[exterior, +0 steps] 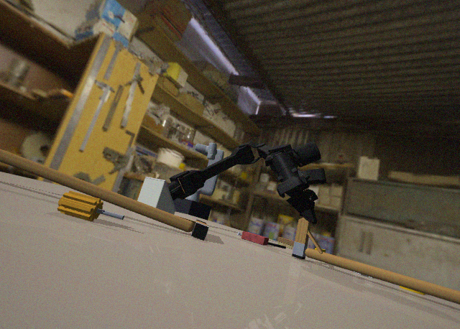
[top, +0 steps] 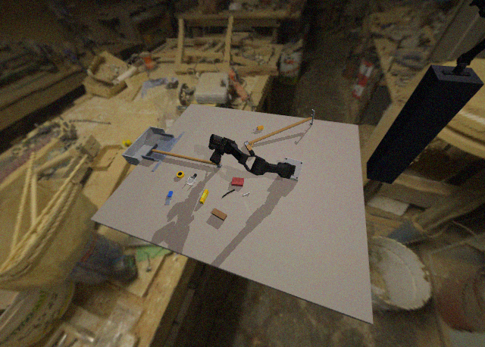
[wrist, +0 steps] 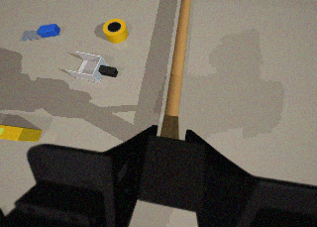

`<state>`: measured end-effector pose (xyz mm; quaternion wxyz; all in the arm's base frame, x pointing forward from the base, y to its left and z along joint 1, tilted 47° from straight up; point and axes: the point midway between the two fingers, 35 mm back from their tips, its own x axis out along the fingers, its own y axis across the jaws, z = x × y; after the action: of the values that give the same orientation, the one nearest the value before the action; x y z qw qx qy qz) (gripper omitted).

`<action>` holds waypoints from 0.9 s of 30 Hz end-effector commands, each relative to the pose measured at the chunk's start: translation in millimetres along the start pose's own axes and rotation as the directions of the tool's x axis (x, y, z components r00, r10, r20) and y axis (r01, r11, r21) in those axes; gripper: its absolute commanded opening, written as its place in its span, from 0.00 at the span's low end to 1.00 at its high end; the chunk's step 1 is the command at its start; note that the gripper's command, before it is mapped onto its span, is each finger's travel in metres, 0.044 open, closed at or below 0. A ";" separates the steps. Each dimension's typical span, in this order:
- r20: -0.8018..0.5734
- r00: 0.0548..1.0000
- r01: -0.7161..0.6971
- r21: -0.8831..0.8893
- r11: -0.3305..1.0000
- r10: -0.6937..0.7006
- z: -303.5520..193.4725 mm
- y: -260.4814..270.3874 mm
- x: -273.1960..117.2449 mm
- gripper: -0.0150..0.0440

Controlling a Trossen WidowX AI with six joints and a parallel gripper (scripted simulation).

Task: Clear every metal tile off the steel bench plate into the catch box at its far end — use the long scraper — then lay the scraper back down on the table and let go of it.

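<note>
My gripper (top: 217, 163) (exterior: 309, 218) (wrist: 171, 132) is shut on the grip end of the long scraper (top: 183, 156) (exterior: 371, 269) (wrist: 180, 54). The wooden handle runs low over the table, away from the fingers. Its dark head is at the near opening of the grey-blue catch box (top: 136, 149), at the far left in the top view. A flat blue-grey surface (top: 168, 142), seemingly the bench plate, shows by the box mouth, partly behind the handle. I cannot make out any metal tiles on it or in the box. The wrist view does not show the scraper head.
A second long-handled tool (top: 282, 129) (exterior: 111, 197) lies behind the arm, beside an orange knob-like piece (top: 259, 128) (exterior: 80, 205). Nearer are a yellow ring (top: 179, 174) (wrist: 115, 31), a blue clip (top: 169, 195) (wrist: 49, 30), a red block (top: 237, 181) (exterior: 254, 238) and a brown block (top: 218, 214).
</note>
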<state>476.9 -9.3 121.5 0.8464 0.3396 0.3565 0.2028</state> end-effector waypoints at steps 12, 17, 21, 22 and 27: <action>0.011 1.000 0.001 -0.006 1.000 -0.001 20.7 -1.2 12.9 0.25; 0.011 1.000 0.001 -0.007 1.000 -0.001 25.5 -2.3 17.4 0.25; 0.012 1.000 0.001 -0.007 1.000 0.000 29.2 -3.4 21.0 0.25; 0.012 1.000 0.000 -0.007 1.000 0.000 30.1 -3.7 21.9 0.25; 0.012 1.000 0.000 -0.007 1.000 0.000 34.3 -5.9 26.1 0.25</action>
<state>513.0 -10.1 120.7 0.8473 0.3386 0.3546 0.2042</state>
